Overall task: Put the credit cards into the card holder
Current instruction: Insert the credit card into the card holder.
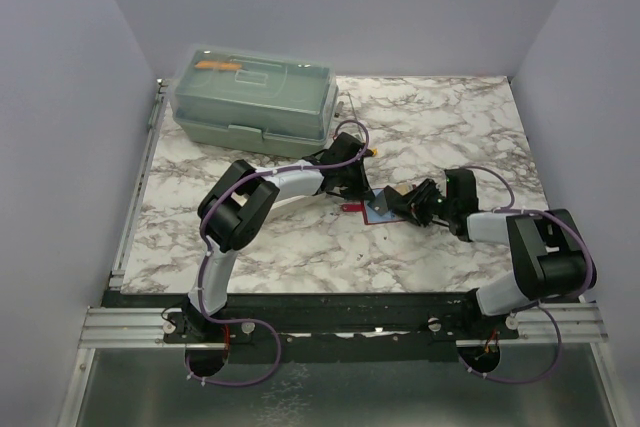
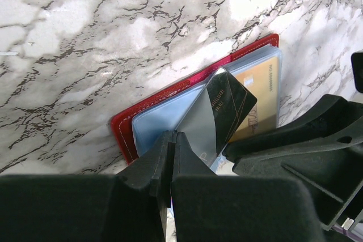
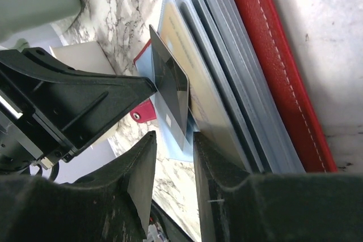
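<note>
The red card holder [image 2: 122, 128] lies open on the marble, its clear blue sleeves [image 3: 238, 77] fanned out. One sleeve holds a gold card [image 2: 261, 83]. My left gripper [image 2: 172, 135] is shut on a corner of a dark credit card. The dark card [image 2: 229, 103] is held tilted over the holder, one corner up. My right gripper [image 3: 173, 140] is open, with a finger on either side of the dark card's lower corner. From above, both grippers [image 1: 358, 187] [image 1: 402, 202] meet over the holder [image 1: 352, 209].
A grey-green lidded toolbox [image 1: 255, 97] stands at the back left of the marble table [image 1: 450, 127]. Pale walls enclose the table on three sides. The holder's red snap tab [image 3: 143, 111] lies under the left gripper.
</note>
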